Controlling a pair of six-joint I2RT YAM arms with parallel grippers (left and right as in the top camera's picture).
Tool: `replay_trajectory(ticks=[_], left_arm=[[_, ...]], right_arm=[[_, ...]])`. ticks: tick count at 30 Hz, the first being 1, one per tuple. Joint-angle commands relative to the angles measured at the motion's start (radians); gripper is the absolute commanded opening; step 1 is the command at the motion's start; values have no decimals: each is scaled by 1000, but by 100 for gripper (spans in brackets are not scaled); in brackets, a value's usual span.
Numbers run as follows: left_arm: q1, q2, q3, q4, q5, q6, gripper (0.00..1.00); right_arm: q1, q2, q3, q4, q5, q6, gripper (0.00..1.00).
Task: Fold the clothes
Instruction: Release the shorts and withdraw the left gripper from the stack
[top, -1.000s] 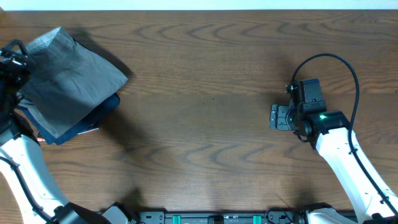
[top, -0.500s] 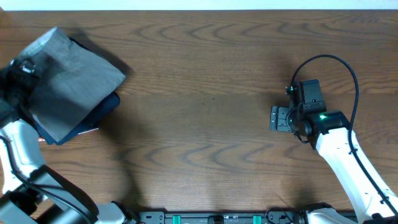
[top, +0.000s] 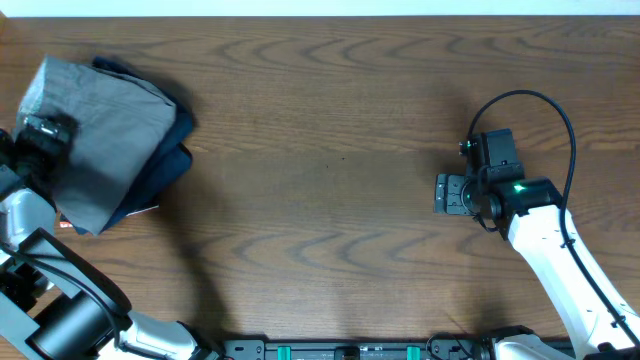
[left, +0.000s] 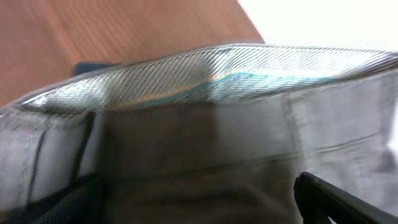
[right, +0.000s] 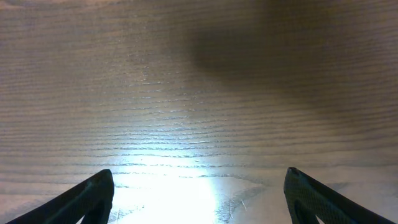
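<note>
The grey shorts (top: 100, 130) lie folded at the far left of the table, on top of dark navy folded garments (top: 178, 150). My left gripper (top: 40, 135) is at the shorts' left edge. In the left wrist view the grey cloth and its paler waistband (left: 205, 74) fill most of the frame, and the gripper's fingers (left: 193, 205) stand wide apart with cloth between them. My right gripper (top: 447, 192) is open and empty over bare wood at the right. In the right wrist view its fingers (right: 199, 199) are spread just above the table.
The brown wooden table (top: 330, 200) spans the view. A pale strip runs along its far edge (top: 320, 8). The arm bases stand at the front edge (top: 350, 350). A black cable (top: 540, 100) loops above the right arm.
My left gripper has moved down to the shorts. The shorts now sit further left, baring more of the navy stack. The right arm has not moved.
</note>
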Motion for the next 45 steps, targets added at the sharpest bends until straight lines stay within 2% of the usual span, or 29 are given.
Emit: replay_trajectory(ticks=[1, 2, 5, 10, 17, 20, 27, 30, 33, 36, 39, 45], left_arm=[[-2, -48, 36, 18, 143, 2, 98], [-3, -65, 50, 15, 161, 2, 98], [-18, -121, 94, -2, 195, 1, 98], [-116, -221, 138, -105, 196, 29, 98], [-427, -218, 136, -381, 100, 164, 98], [-598, -187, 135, -523, -2, 214, 98], [-900, -143, 135, -922, -314, 240, 98], [-961, -145, 135, -1120, -332, 231, 98], [-977, -149, 135, -1254, -332, 224, 98], [-978, -198, 113, -1296, -332, 224, 98], [-978, -324, 63, -1287, -332, 224, 98], [-978, -743, -113, -1154, -349, 224, 98]], right_arm=[[-7, -11, 13, 4, -2, -5, 87], [-7, -11, 13, 5, -2, -5, 88], [-7, -11, 13, 1, -35, -6, 99], [-7, -11, 13, 47, -101, -6, 99], [-10, -11, 13, 160, -193, -6, 99], [-27, -11, 13, 175, -210, -6, 99], [-148, -11, 13, 33, -211, -6, 99], [-202, -11, 13, -99, -230, -6, 99], [-223, -12, 13, -180, -233, -6, 99], [-225, -34, 13, -226, -233, -5, 99], [-225, -107, 8, -246, -232, -4, 99], [-221, -409, -79, -134, -201, 25, 99]])
